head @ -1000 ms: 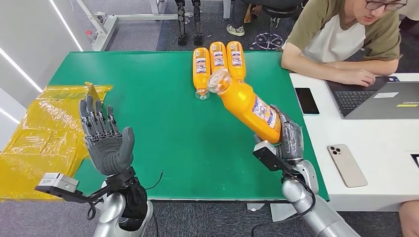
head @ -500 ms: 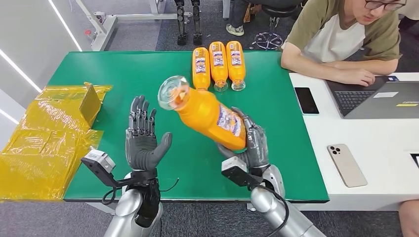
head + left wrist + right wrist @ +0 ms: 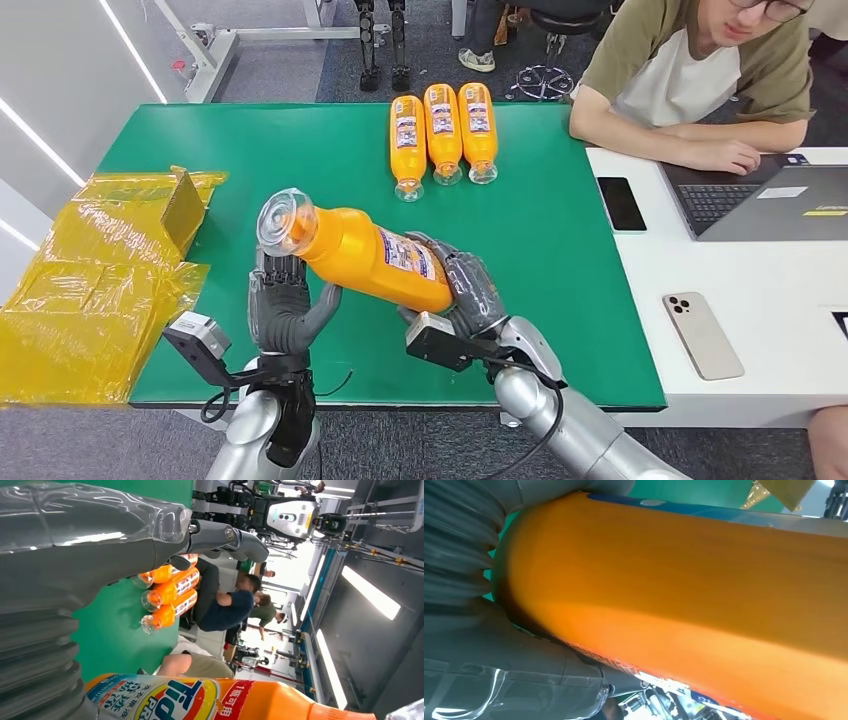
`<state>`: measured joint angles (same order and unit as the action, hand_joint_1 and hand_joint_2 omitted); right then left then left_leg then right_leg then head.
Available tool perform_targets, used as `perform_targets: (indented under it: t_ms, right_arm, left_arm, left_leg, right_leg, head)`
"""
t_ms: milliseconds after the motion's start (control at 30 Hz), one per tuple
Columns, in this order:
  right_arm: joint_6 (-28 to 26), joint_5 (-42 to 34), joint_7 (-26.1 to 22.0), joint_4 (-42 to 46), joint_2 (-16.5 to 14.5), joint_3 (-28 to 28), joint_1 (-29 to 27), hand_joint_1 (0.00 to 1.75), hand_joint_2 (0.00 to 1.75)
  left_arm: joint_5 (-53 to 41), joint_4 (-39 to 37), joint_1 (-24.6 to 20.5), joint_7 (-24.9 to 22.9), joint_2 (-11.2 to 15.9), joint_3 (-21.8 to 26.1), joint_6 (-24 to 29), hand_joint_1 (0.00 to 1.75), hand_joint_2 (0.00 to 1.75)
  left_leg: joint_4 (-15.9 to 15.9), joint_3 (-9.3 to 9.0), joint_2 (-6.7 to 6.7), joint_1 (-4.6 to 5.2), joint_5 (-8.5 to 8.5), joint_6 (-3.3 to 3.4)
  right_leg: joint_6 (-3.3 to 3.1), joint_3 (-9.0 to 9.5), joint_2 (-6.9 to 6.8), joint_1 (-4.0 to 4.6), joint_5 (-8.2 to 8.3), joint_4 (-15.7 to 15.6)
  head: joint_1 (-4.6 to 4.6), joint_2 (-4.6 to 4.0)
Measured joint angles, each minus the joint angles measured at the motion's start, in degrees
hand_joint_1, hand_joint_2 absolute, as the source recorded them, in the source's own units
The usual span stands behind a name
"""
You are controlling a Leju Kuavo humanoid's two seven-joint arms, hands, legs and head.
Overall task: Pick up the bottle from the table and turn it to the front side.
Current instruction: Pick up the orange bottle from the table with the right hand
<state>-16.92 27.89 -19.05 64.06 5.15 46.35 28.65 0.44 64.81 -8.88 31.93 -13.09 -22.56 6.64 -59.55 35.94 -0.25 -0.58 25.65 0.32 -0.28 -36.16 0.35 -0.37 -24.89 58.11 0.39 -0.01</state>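
A large orange bottle [image 3: 365,255] with a clear cap and a printed label hangs tilted over the green table [image 3: 230,150], cap end pointing to my left. My right hand [image 3: 468,292] grips its base end; in the right wrist view the bottle [image 3: 684,595] lies against that hand [image 3: 499,675]. My left hand [image 3: 285,308] stands upright just below the bottle's neck, fingers spread and thumb close to the bottle's underside; I cannot tell if it touches. In the left wrist view the labelled bottle [image 3: 200,700] lies beside the hand [image 3: 65,555].
Three smaller orange bottles [image 3: 442,125] lie side by side at the table's far edge. Flattened cardboard covered in yellow tape lies at the left. A person sits at the white desk on the right with a laptop [image 3: 770,200] and two phones [image 3: 621,203] [image 3: 702,335].
My right hand has carried the bottle leftward and nearer to me, tipping it flatter. My left hand has moved in to the right until it stands just under the bottle's neck.
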Motion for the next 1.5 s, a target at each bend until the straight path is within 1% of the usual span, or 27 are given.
perform_targets:
  t_ms: [233,400,467,533,733,900,1067,1333,1500]
  right_arm:
    - [0.93,0.49,0.72,-0.48,0.05,0.33,0.35,1.75,1.75]
    - [1.77,2.90,2.88,-0.50,0.41,0.31,0.32,1.75,1.75]
    - [0.76,5.00,4.35,-0.52,0.75,0.19,0.12,1.75,1.75]
    - [-1.38,7.89,5.70,-0.56,1.02,-0.04,-0.19,1.75,1.75]
    - [-5.73,13.43,7.69,-0.95,1.34,-0.66,-0.79,1.75,1.75]
    - [-7.19,16.54,7.75,-2.71,1.33,-0.90,-1.19,1.75,1.75]
    - [-7.39,17.49,6.67,-3.98,0.86,-0.91,-2.02,1.75,1.75]
    - [-8.25,18.36,6.52,-4.48,0.23,-0.92,-2.32,1.75,1.75]
    - [-8.42,18.55,6.39,-4.69,-0.01,-0.96,-2.46,1.75,1.75]
  left_arm:
    - [-0.42,0.21,0.49,0.07,0.11,0.31,0.01,0.00,1.75]
    - [-0.59,0.45,0.97,0.17,0.33,0.63,0.02,0.00,1.75]
    - [-0.79,0.83,1.13,0.17,0.39,0.83,-0.10,0.00,1.75]
    - [-0.97,1.17,1.28,0.17,0.38,0.93,-0.22,0.00,1.75]
    - [-0.95,1.47,1.49,0.16,0.37,0.96,-0.59,0.00,1.75]
    - [1.33,2.45,1.42,0.54,0.28,0.96,-3.42,0.00,1.75]
    - [4.74,3.72,1.40,0.57,0.23,0.96,-8.46,0.00,1.75]
    - [9.27,4.56,1.52,0.20,-0.06,0.96,-15.79,0.00,1.75]
    - [9.77,4.66,1.51,0.02,-0.10,0.96,-16.78,0.00,1.75]
  left_leg:
    - [0.00,0.01,0.00,0.00,0.00,0.00]
    - [-0.01,0.00,0.01,0.00,0.00,0.00]
    - [-0.01,0.00,0.01,0.00,0.00,0.00]
    - [-0.01,0.00,0.01,0.00,0.00,0.00]
    - [-0.01,0.01,0.03,0.00,0.01,-0.01]
    - [0.00,0.02,0.02,0.00,0.02,-0.03]
    - [0.00,0.05,0.01,0.00,0.02,-0.03]
    - [-0.01,0.05,0.01,0.00,0.02,-0.03]
    - [-0.01,0.05,0.01,0.00,0.02,-0.03]
  right_leg:
    - [0.00,-0.01,0.00,0.00,0.00,-0.01]
    - [0.00,-0.03,0.01,0.00,0.00,-0.01]
    - [0.00,-0.03,0.00,0.00,0.00,-0.01]
    - [0.00,-0.03,0.02,0.00,0.00,-0.01]
    - [0.00,-0.06,0.04,0.00,0.00,-0.01]
    - [0.00,-0.05,0.03,0.00,0.00,0.00]
    - [0.00,-0.06,0.01,0.00,0.00,0.00]
    - [0.00,-0.06,0.01,0.00,0.00,-0.01]
    - [0.00,-0.06,0.02,0.00,0.00,-0.01]
  head:
    - [0.01,0.01]
    - [0.00,0.01]
    - [0.01,0.01]
    - [0.01,0.01]
    - [0.00,0.01]
    - [0.01,0.01]
    - [0.01,0.01]
    - [0.01,0.01]
    - [0.00,0.01]
